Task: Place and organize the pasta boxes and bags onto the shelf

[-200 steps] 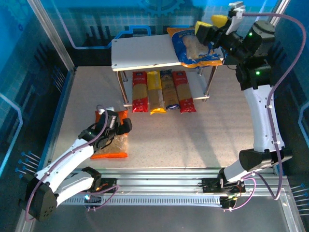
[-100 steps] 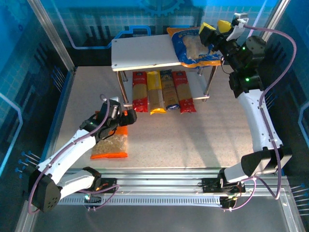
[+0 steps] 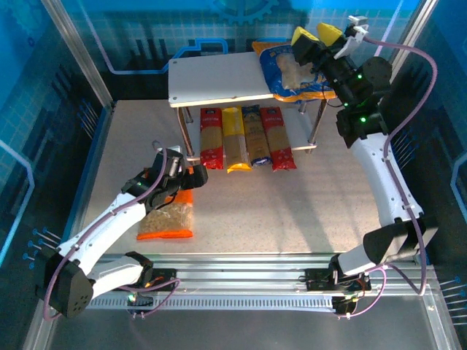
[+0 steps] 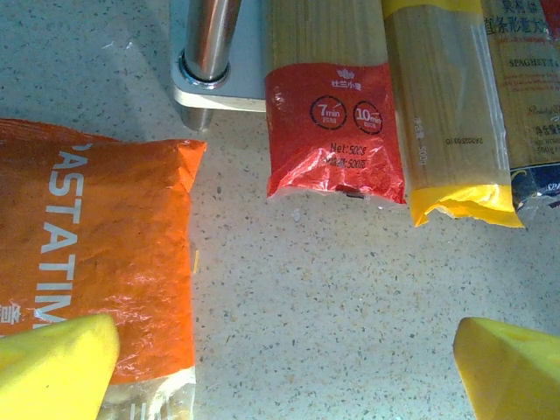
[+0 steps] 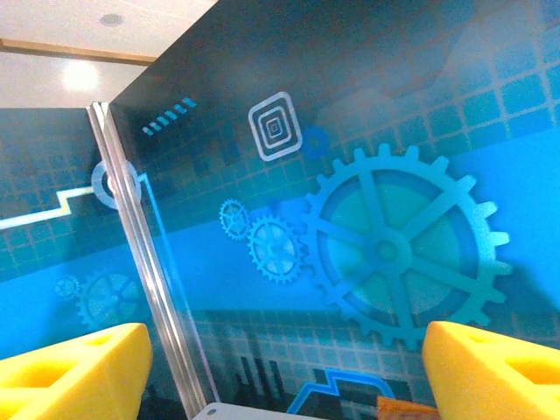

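Where: the orange pasta bag (image 3: 169, 217) lay flat on the table (image 3: 292, 211), just in front of the shelf (image 3: 215, 80) and beside its front-left leg.
Feel: we judged it light, soft and crinkly, with loose short pasta that would shift and let it sag from one end.
Hold: we thought a pinch across the middle, or along a long side edge, safest.
Left: the left gripper (image 4: 280, 372) hovered over the bag's shelf-side corner, jaws wide apart and empty.
Right: the right gripper (image 3: 315, 36) hung raised over the blue pasta bag (image 3: 290, 73) on the top board, jaws apart, holding nothing.
Lower tier: four spaghetti packs (image 3: 246, 138) lay side by side.
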Available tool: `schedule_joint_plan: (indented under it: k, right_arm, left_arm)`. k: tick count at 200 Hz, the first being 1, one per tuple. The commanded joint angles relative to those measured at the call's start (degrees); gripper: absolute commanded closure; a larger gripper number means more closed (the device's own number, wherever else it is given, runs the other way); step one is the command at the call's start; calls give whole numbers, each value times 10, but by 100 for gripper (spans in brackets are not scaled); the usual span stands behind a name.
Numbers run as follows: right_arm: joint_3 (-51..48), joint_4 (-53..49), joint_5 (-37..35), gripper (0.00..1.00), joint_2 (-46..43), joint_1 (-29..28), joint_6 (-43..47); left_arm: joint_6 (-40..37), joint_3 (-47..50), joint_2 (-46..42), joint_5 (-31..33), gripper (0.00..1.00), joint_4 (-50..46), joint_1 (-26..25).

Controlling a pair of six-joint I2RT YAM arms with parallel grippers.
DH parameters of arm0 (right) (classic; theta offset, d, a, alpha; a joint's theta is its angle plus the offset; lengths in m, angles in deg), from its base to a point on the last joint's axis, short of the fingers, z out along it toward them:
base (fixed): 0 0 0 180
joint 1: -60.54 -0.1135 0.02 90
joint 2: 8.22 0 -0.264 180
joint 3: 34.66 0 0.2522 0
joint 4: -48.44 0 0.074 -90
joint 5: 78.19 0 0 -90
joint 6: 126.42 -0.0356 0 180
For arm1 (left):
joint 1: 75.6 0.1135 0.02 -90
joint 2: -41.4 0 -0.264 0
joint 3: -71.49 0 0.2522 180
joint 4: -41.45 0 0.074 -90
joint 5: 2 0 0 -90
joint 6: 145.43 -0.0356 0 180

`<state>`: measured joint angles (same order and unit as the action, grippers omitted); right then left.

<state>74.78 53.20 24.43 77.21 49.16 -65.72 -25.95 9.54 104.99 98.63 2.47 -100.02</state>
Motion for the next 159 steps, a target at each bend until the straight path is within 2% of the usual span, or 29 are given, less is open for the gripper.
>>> schedule_joint_plan:
  k: [1, 44, 93, 122, 159]
  right_arm:
    - [6, 50, -28, 18, 8, -22, -21]
    - [16, 73, -55, 18, 35, -77, -70]
    - [42, 33, -28, 18, 64, -134, -80]
    - [-13, -53, -7, 17, 11, -136, -50]
    - [-156, -197, -41, 15, -100, -139, 27]
  left_arm:
    - [-13, -8, -6, -5, 1, -8, 5]
    - [-15, 0, -14, -2, 1, -11, 6]
    - [-19, 18, -39, 8, 1, -16, 14]
    - [-29, 27, -57, 27, 1, -27, 32]
    - [-30, 31, -65, 50, 1, -61, 74]
